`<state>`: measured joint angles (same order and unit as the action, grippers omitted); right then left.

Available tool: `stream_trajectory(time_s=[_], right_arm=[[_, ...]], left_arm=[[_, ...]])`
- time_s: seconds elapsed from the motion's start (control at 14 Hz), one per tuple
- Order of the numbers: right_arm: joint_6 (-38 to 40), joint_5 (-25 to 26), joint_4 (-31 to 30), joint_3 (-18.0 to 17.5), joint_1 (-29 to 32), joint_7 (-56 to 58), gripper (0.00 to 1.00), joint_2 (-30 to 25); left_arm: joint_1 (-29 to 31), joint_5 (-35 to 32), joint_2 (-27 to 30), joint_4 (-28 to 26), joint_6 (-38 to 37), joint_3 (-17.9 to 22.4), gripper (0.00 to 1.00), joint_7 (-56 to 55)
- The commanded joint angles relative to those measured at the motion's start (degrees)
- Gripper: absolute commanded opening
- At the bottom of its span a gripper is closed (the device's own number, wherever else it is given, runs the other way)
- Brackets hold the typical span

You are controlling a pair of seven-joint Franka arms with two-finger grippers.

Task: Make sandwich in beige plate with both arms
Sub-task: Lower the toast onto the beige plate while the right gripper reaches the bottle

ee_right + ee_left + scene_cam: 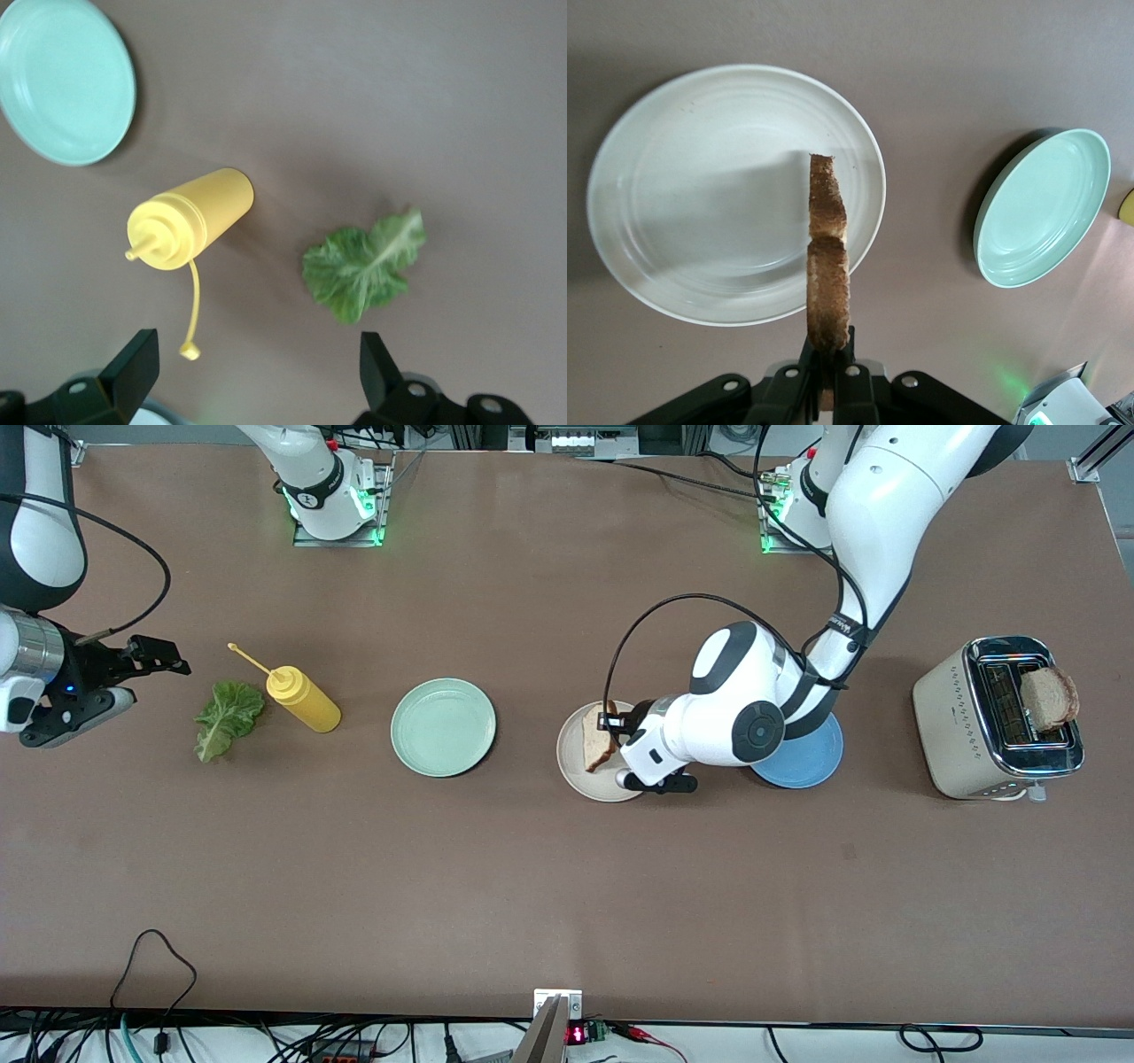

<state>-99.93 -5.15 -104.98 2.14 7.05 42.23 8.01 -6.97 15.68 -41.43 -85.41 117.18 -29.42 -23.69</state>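
Bread slice is hanging on edge over the beige plate, pinched in the left gripper. The right gripper is moving, fingers spread, over the lettuce leaf beside the mustard bottle. Next, I judge: laying the slice flat.

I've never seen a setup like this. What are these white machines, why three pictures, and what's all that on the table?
These are two robot arms, each ending in a two-finger pincer. One picture looks down from a high camera facing them; the other two come from cameras on each arm's wrist. The left pincer is shut on a bread slice, held over the beige plate. The right pincer is moving, open, above the lettuce and yellow bottle. Also on the table: a mint plate, a blue plate, and a toaster with another slice in it.
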Motion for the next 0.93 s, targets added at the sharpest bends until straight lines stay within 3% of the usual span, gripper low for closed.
stream_trajectory(time_s=[0.0,0.36,0.86], right_arm=[[-7.45,-4.94,-12.24,-0.65,3.57,15.37,1.0,-6.59],[-14.05,-14.61,-20.07,-0.65,9.02,43.94,1.0,-6.78],[-16.17,-22.0,-21.93,-0.65,10.7,65.76,1.0,-2.57]], left_arm=[[-0.59,1.72,-0.05,-2.13,4.18,-0.02,0.0,0.66],[-1.12,1.72,-0.75,-2.22,4.64,0.07,0.01,0.66],[0.46,1.55,-0.84,-3.8,4.46,0.68,0.01,4.61]])
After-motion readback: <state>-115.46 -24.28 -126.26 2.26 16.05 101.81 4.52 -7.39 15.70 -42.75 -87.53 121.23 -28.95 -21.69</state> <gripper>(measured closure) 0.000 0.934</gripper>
